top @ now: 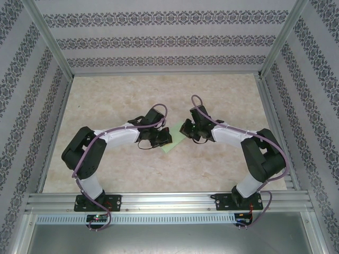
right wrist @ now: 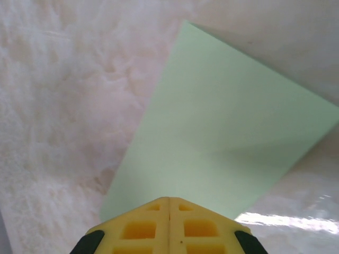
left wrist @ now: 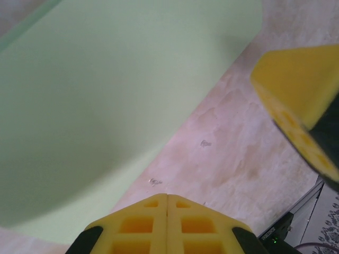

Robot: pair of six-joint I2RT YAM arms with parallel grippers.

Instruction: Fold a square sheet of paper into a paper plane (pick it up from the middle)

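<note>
Right gripper (right wrist: 169, 198) was pressed together, tips at the near edge of the square sheet of paper (right wrist: 222, 137); grip on it unclear. Left gripper (left wrist: 167, 197) likewise pressed together; its camera also caught the opposite arm's yellow finger (left wrist: 296, 90) beyond. Overhead, the sheet (top: 175, 145) lay mid-table (top: 159, 95), between both.

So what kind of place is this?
Probably a lab robot cell: aluminium frame and patterned wall panels box in a marble-look tabletop; left arm and right arm bolted to the near rail.
</note>
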